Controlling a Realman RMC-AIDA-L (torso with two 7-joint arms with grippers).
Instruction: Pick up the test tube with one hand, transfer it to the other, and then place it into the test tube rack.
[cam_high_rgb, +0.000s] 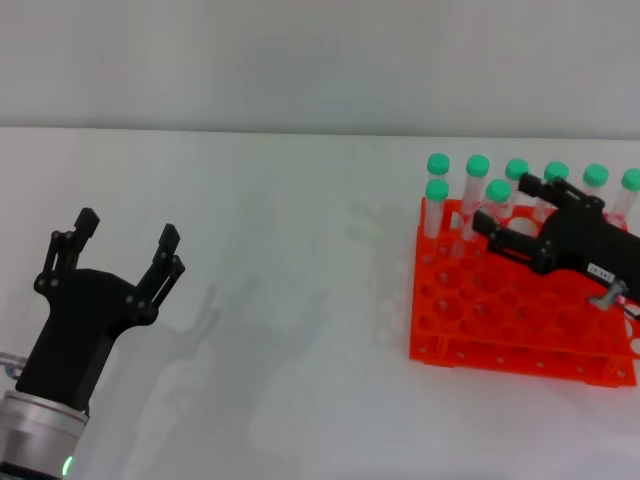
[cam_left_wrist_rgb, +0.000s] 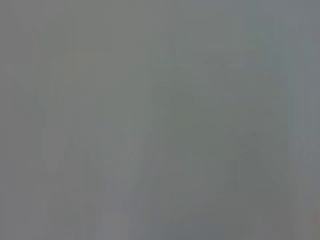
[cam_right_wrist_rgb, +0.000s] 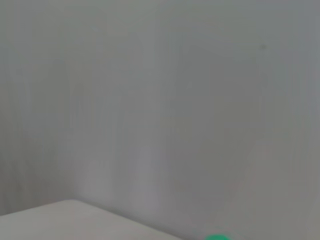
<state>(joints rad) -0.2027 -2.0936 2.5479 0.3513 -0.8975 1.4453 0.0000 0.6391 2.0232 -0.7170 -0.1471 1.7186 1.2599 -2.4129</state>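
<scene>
The orange-red test tube rack (cam_high_rgb: 480, 310) stands on the white table at the right in the head view. Several green-capped test tubes stand upright in its back rows. My right gripper (cam_high_rgb: 504, 202) reaches over the rack from the right with its black fingers spread. One test tube (cam_high_rgb: 498, 192) stands in the second row between its fingertips, which do not clearly touch it. My left gripper (cam_high_rgb: 125, 240) is open and empty at the lower left, far from the rack. A green cap (cam_right_wrist_rgb: 216, 237) shows at the edge of the right wrist view.
Another tube (cam_high_rgb: 437, 190) stands at the left end of the second row. The rack's front rows of holes hold nothing. Bare white table lies between the left gripper and the rack. The left wrist view shows only plain grey.
</scene>
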